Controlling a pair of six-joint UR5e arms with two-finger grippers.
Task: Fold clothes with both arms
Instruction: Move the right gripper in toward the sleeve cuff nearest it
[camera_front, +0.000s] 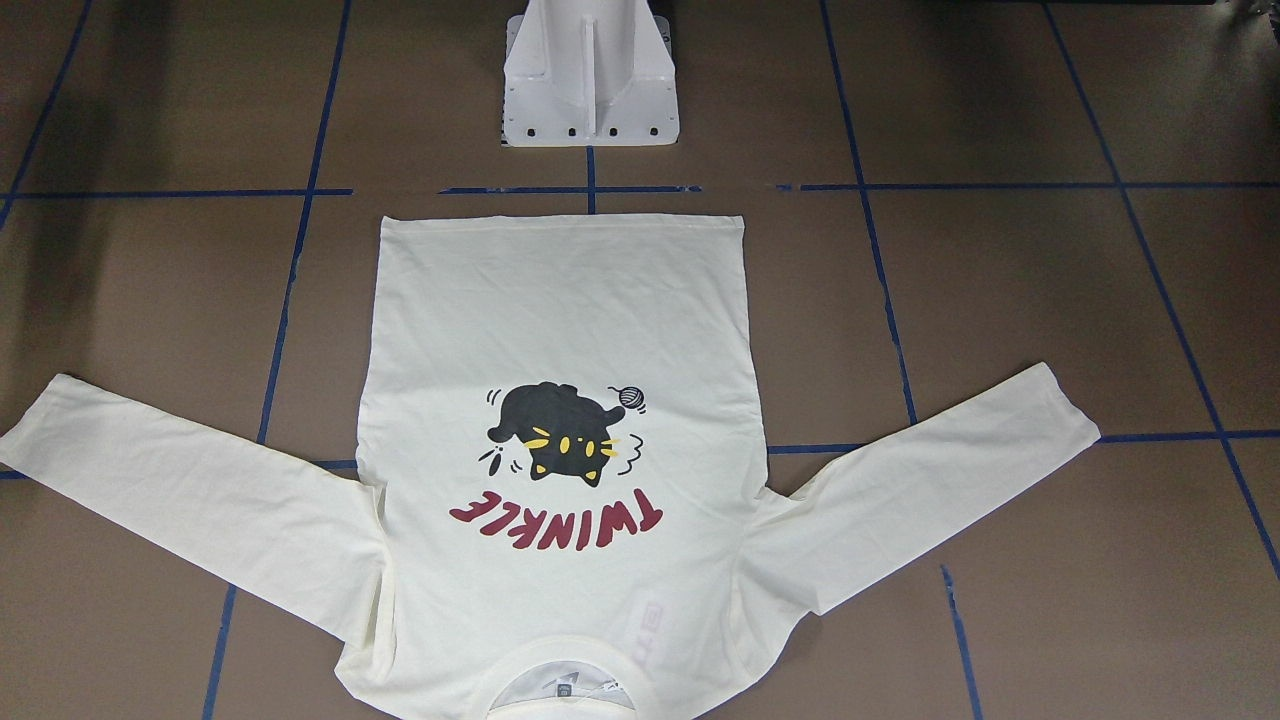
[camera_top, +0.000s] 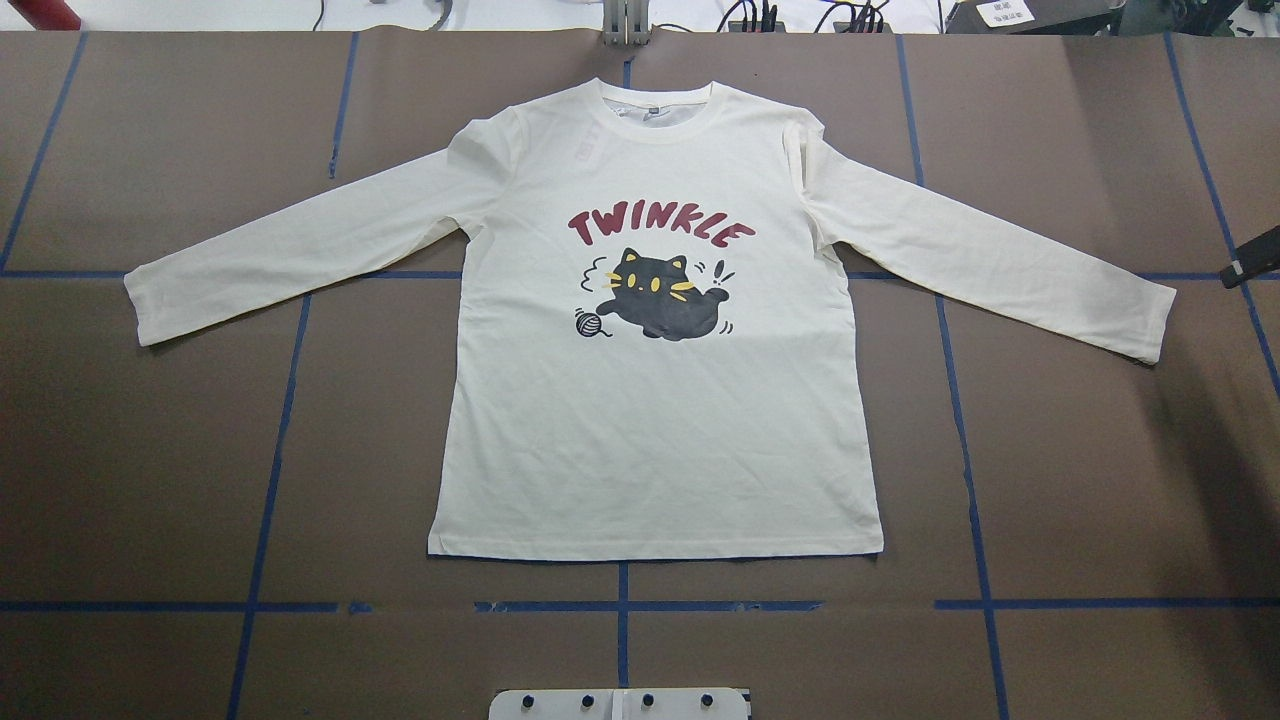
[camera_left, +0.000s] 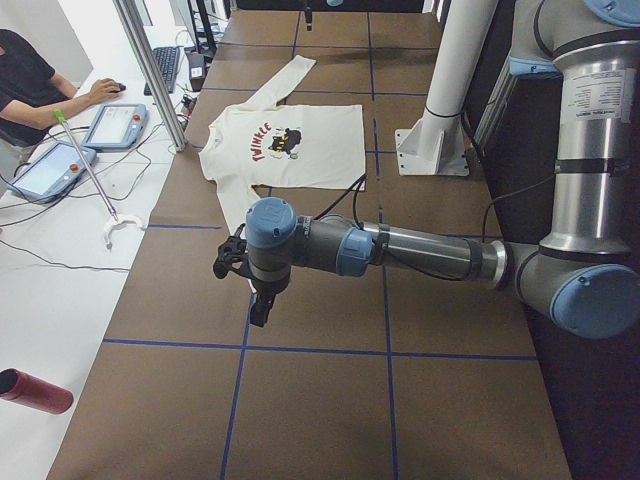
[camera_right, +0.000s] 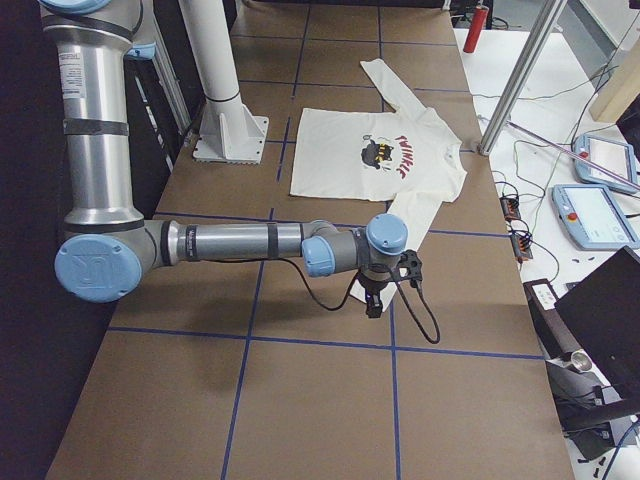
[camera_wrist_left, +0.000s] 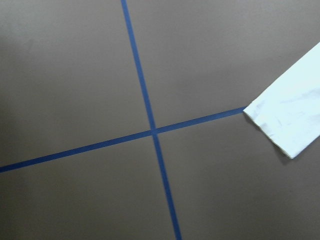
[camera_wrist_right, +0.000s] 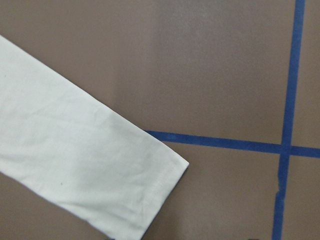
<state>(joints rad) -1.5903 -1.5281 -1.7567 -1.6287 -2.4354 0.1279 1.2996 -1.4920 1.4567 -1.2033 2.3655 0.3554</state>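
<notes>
The clothes are one cream-white long-sleeved T-shirt (camera_top: 650, 420) with a black cat print and red "TWINKLE" lettering. It lies flat and face up on the brown table, sleeves spread out to both sides, collar on the far side from the robot. My left gripper (camera_left: 258, 308) hovers beyond the left sleeve's cuff (camera_wrist_left: 290, 120). Past the right sleeve's cuff (camera_wrist_right: 75, 165) hangs my right gripper (camera_right: 373, 300), with only a black tip (camera_top: 1250, 262) showing at the overhead view's edge. Neither gripper touches the shirt. The right one is open; I cannot tell whether the left is open or shut.
Blue tape lines grid the table. The white pedestal base (camera_front: 590, 90) stands at the robot's side, near the shirt's hem. A person (camera_left: 30, 90) sits at a side bench with tablets (camera_left: 115, 125). A red cylinder (camera_left: 35, 390) lies there too.
</notes>
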